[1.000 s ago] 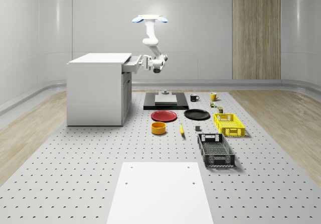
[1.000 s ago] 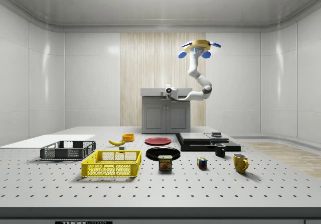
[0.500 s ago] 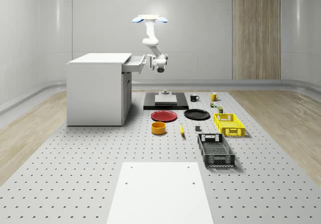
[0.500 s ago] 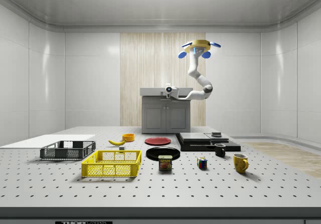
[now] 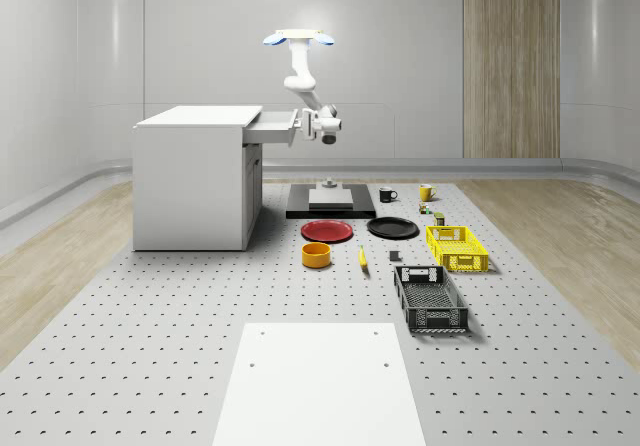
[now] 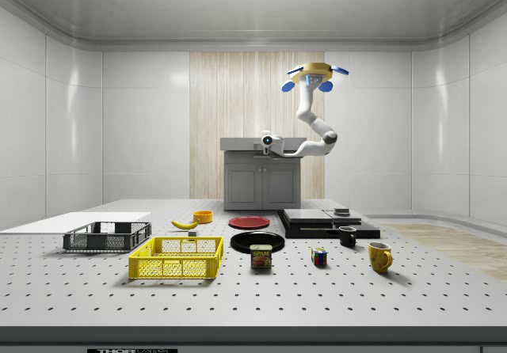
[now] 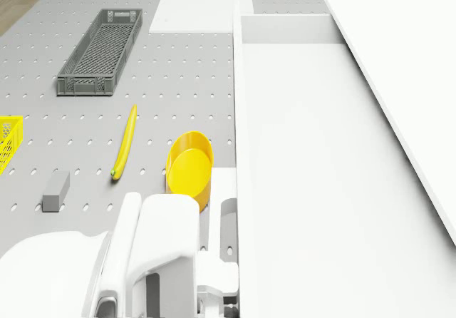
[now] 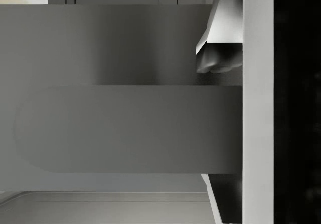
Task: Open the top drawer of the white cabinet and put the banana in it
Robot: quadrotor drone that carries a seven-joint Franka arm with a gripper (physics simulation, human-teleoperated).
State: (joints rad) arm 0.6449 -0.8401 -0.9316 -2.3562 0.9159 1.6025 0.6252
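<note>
White cabinet (image 5: 190, 181) on the tabletop (image 5: 150, 366), toward the whole-scene view's left. Top drawer (image 5: 272, 124) drawn partway out toward that view's right, its pale bare inside open to the drone view (image 7: 306, 190).

Hovering high beside the cabinet on the drawer's side: the drone (image 5: 299, 38), well clear of the tabletop, arm hanging down and bending back toward the cabinet. Claw (image 5: 300, 123) right at the drawer front, level with the cabinet's top edge; likewise in the side view (image 6: 267, 141), in front of the cabinet's upper face. Cannot tell from any view whether closed on the handle or merely against it.

Yellow banana (image 5: 362, 258) flat on the tabletop, outside the drawer and well apart from the cabinet, lower than the drawer and to the whole-scene view's right of it. Long axis running from near to far in the whole-scene view, so roughly parallel to the drawer front; lying crosswise, left to right, in the side view (image 6: 184, 224). Slim and only slightly curved in the drone view (image 7: 124, 142). Just beside an orange bowl (image 5: 316, 255) on one flank, near a small grey block (image 5: 395, 257) on the other. Grey crate (image 5: 430, 298) nearer the whole-scene camera, red plate (image 5: 327, 230) farther back.
</note>
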